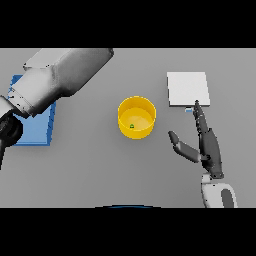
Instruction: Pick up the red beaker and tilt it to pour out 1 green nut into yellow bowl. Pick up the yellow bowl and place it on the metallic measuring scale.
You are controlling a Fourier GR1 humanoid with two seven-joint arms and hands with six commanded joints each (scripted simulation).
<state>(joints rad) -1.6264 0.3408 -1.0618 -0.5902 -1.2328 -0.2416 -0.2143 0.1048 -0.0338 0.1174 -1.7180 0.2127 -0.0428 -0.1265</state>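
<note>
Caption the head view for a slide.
Green nut lies in the yellow bowl; open right hand nearby, below the scale.

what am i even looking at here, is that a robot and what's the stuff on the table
Yes, it is a humanoid robot, and the single picture is taken from its head, looking down at the grey table in front of it. The big white and grey shape at upper left is its left arm; the left hand itself is only partly visible, at the left edge. Its right hand comes up from the lower right, dark, with straight fingers and the thumb spread out, holding nothing. In the middle stands a yellow bowl with one small green nut inside. To the bowl's right lies a pale square plate, the measuring scale; the right hand's fingertips reach about to its near edge. A blue flat object lies at the left, partly hidden under the left arm. No red beaker shows.
</note>
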